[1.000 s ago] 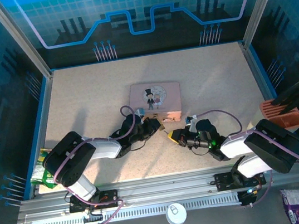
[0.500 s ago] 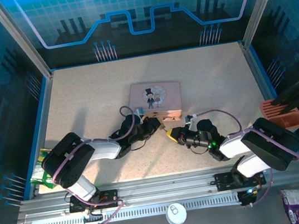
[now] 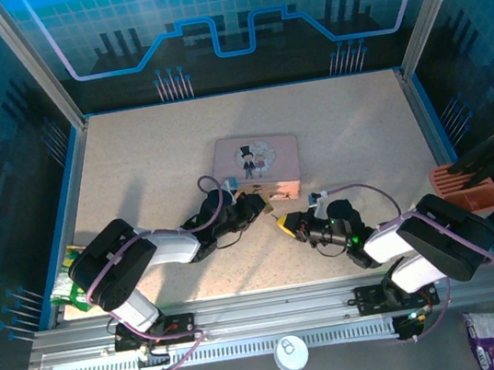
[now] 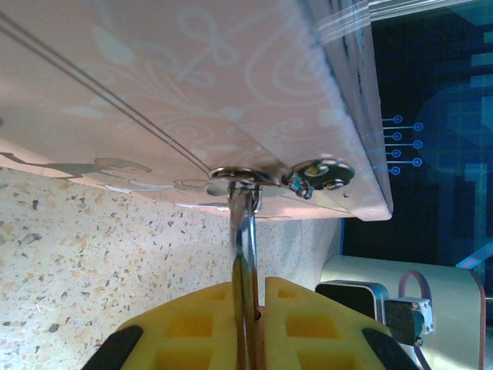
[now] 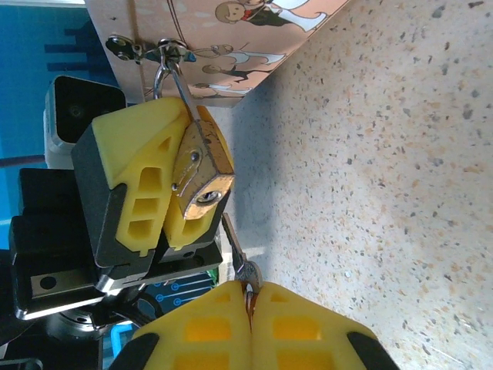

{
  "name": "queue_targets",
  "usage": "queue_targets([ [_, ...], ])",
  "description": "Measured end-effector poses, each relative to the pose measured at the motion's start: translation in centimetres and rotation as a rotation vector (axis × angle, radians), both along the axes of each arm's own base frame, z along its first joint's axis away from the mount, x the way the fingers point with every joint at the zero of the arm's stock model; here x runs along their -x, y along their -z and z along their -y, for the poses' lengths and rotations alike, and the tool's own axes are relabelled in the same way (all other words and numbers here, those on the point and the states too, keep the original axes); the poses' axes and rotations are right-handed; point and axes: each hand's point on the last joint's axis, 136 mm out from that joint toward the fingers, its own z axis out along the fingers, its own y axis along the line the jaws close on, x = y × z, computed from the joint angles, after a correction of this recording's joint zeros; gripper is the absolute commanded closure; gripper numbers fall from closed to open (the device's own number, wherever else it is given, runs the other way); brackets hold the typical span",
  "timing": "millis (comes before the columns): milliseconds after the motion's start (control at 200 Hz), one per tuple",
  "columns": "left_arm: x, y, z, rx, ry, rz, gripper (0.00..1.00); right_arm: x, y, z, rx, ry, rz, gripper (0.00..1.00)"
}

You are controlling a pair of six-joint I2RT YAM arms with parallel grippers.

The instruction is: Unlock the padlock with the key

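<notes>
- Two grippers, both low over the table (image 3: 349,123), meeting just in front of the pink tin's (image 3: 257,160) near edge in the top view.
- Left gripper (image 4: 248,308): yellow foam pads pressed together on the padlock (image 5: 202,171), with no gap visible between pads and metal.
- Padlock: small, brass-coloured body, pinched between the left pads and held clear of the table, just beside the tin's front wall. Body tilted, end face with the round keyhole (image 5: 209,197) turned towards the right gripper.
- Shackle (image 4: 244,231): thin, silver, running up from between the left pads and passing through a metal loop on the tin; closed, as far as can be told.
- Hasp plate (image 4: 320,173): small, silver, riveted to the tin's front wall beside that loop.
- Right gripper (image 5: 248,324): yellow pads squeezed shut on the head of the key (image 5: 235,240), with a small ring visible at the pinch.
- Key: slim, dark blade pointing up out of the pads towards the padlock's end face. Tip just beside the keyhole, not inside it; contact with the brass cannot be told.
- Pink tin: rectangular, flat on the table, lid printed with a cartoon couple, near the table's centre.
- Table: pale, speckled.
</notes>
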Motion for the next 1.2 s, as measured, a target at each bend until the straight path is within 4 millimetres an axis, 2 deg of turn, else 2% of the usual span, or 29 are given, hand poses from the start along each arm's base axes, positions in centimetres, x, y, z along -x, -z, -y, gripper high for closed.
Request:
queue_targets([
  [290,0.1,0.0,0.1,-0.002,0.000,0.001,1.00,-0.1,-0.2,0.0,-0.010,0.003,0.002,1.00],
  [825,0.4,0.0,0.4,-0.004,0.006,0.006,1.00,-0.5,0.6,-0.3,-0.037,0.016,-0.027,1.00],
  [1096,0.4,-0.3,0.4,-0.001,0.004,0.011,1.00,-0.8,0.0,-0.2,-0.050,0.035,-0.007,1.00],
  [1201,0.4,-0.7,0.4,0.006,0.005,0.019,1.00,-0.8,-0.8,0.0,-0.053,0.043,0.007,1.00],
])
